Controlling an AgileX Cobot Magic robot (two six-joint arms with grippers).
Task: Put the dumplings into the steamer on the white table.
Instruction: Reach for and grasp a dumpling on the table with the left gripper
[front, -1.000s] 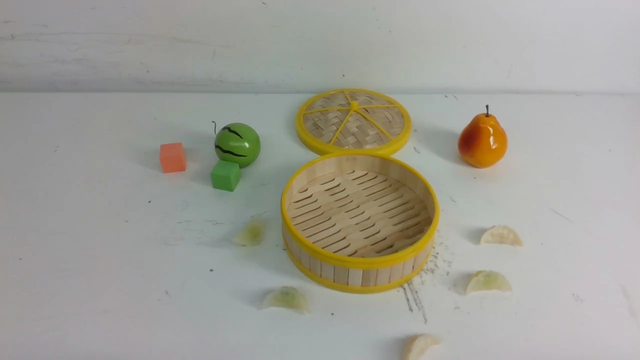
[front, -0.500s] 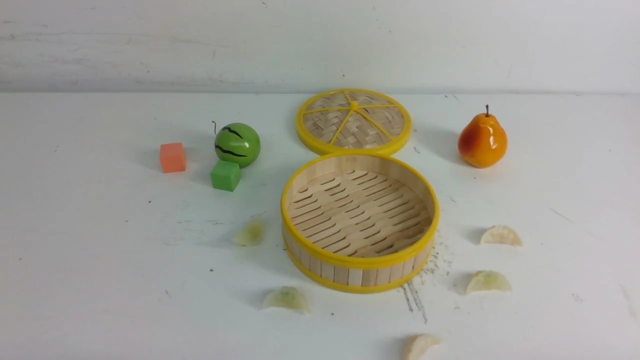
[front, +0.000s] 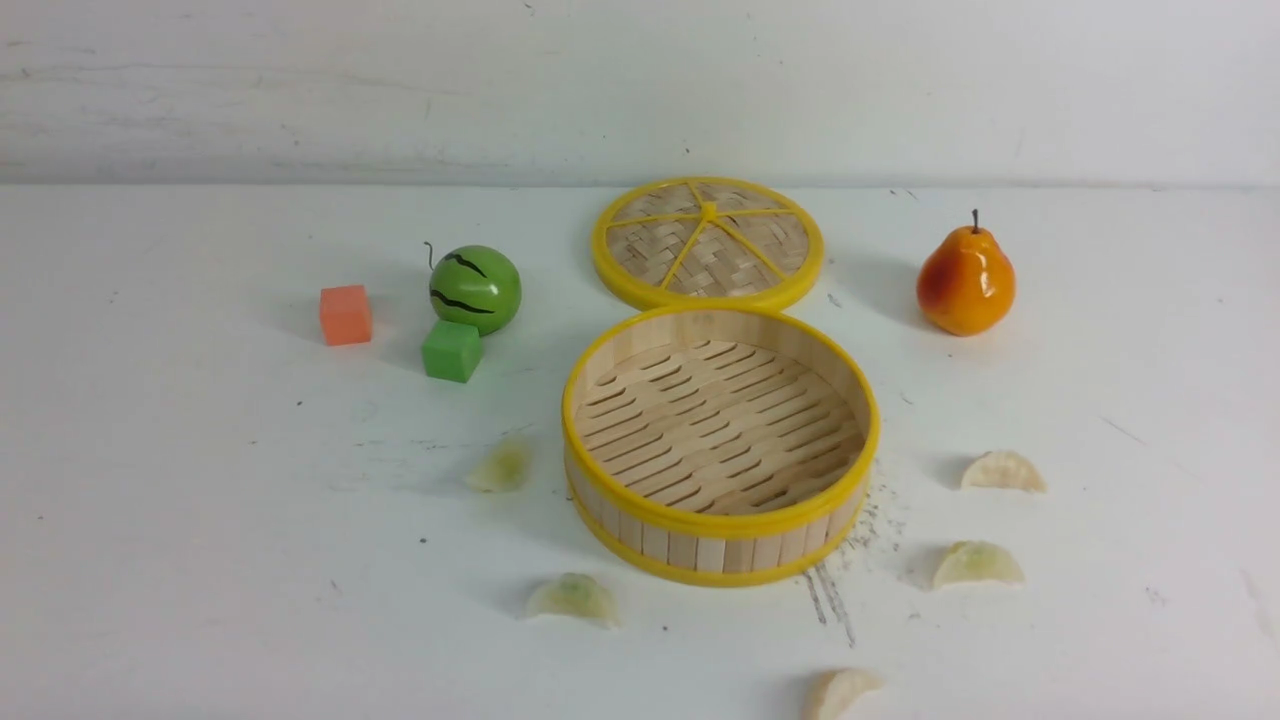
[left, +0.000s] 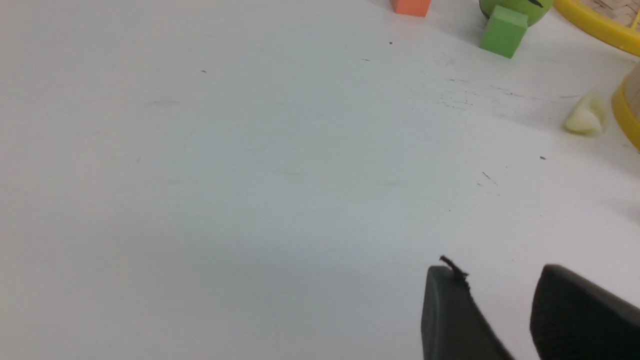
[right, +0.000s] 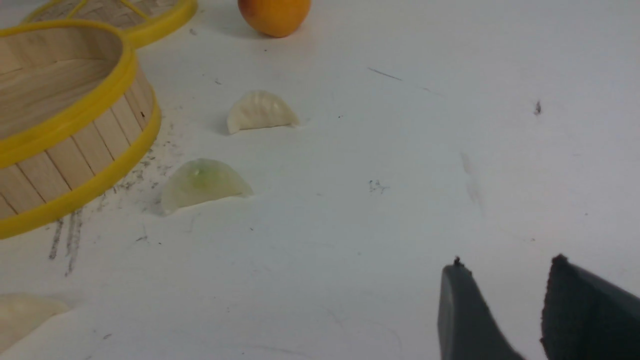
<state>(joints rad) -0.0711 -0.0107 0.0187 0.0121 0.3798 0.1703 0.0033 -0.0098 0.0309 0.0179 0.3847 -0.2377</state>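
The 5 dumplings, 1 of them the green-tinted dumpling (front: 979, 564) on the right, lie on the white surface (front: 250, 600) around the steamer (front: 720, 577), none inside. Each looks light, probably smooth and slightly slippery; their stiffness is uncertain. A gentle pinch across the thick middle, avoiding the thin tips, should suit. Both the left jaws (left: 500, 290) and right jaws (right: 512, 280) stand parted, holding nothing.

Front cam between arms, facing forward; wrist cams closer, behind fingertips; front and left share green cube (front: 452, 351).
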